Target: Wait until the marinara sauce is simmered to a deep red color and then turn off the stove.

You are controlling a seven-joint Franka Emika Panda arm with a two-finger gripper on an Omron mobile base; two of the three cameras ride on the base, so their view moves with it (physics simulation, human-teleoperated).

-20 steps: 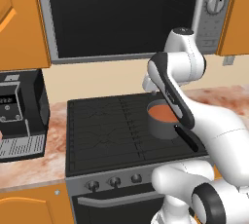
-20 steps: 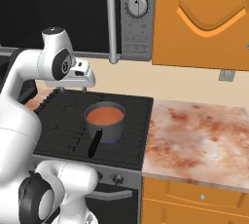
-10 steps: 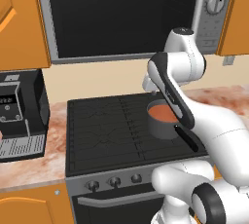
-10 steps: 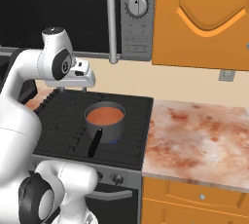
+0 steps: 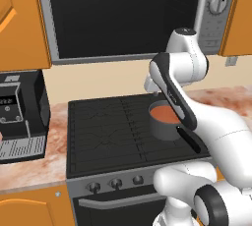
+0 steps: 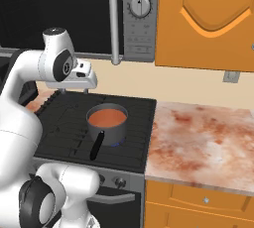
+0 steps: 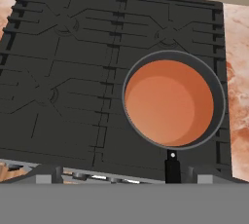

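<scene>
The tool [image 6: 84, 76] hangs above the back of the stove [image 5: 103, 131], holding nothing; whether its fingers are spread or pressed together cannot be told. From the hand view, the black cooktop lies toward 9 o'clock, the grey saucepan [image 7: 172, 102] sits at about 3 o'clock, and the marbled surface [image 7: 237, 72] runs past it. The marinara sauce [image 7: 168, 102] fills the pan, pale orange-red, its black handle [image 7: 171, 167] pointing to 6 o'clock.

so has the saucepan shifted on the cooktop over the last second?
No. In both base views the saucepan sits at the same spot on the stove, by the right edge next to the counter.
</scene>
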